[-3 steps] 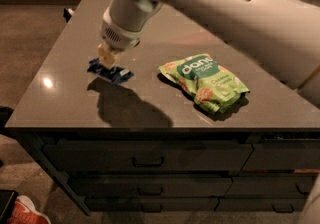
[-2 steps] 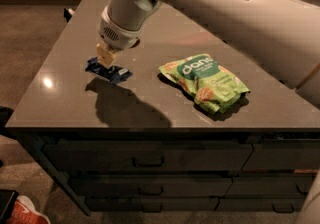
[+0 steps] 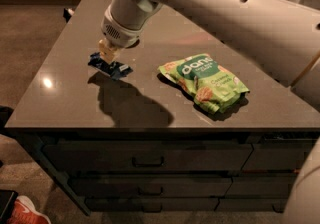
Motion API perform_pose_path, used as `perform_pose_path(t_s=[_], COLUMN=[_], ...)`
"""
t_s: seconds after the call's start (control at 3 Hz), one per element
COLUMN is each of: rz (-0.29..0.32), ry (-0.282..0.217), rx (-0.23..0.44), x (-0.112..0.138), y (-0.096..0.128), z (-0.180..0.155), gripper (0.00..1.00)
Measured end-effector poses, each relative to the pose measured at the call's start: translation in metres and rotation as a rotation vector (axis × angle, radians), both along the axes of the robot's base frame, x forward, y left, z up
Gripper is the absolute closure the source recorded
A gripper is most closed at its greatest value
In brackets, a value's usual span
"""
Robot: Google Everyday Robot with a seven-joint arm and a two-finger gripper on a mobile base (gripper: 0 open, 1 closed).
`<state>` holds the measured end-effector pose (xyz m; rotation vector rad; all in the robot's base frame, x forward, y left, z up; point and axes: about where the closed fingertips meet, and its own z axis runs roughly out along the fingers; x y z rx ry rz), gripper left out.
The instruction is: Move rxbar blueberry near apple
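Pincer [image 3: 109, 54] on rxbar blueberry [image 3: 111, 67], 9 o'clock of green snack bag [image 3: 205, 82]; clamped or not, cannot tell; bar likely light, flat, slick: pinch midsection

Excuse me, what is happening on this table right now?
The robot's arm reaches down over the grey cabinet top. Its gripper is right at the dark blue rxbar blueberry on the left side. Whether the bar is already held cannot be told. A green snack bag lies apart, further right. No apple is in view.
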<state>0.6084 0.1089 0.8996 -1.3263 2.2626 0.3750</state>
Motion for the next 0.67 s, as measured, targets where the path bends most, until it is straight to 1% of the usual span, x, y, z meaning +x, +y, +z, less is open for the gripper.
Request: perform_pose_path(t_s=[0.33,0.67], rz=[-0.040,-0.059], ry=[-0.025,-0.036], rx=[0.026,0.035], x=[0.036,0.056], y=[0.005,0.009], z=[-0.004,-0.006], gripper=[1.00,1.00])
